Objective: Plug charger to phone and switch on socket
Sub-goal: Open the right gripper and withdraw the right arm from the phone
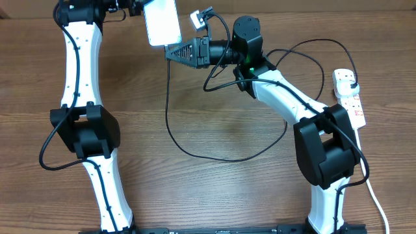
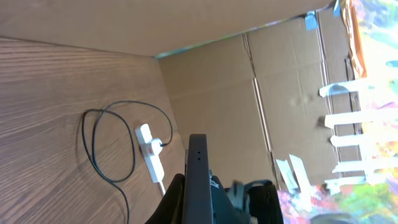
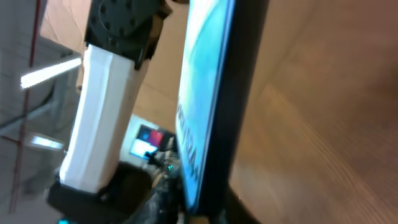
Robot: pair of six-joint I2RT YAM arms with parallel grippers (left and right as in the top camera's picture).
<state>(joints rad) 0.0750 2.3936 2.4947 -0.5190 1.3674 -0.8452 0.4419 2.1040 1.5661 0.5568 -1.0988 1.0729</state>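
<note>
No text can be read with certainty. On the lit screen of the phone, a line of small dark characters is seen in the right wrist view, toward 7 o'clock from the picture's middle, but it is too blurred to be made out. Red marks are seen on the socket, at 3 o'clock on the desk; no lettering can be told there.

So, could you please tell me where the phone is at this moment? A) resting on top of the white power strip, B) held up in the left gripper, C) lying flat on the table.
B: the phone is clamped at one end by the left gripper, raised above the table and far from the power strip.
</note>
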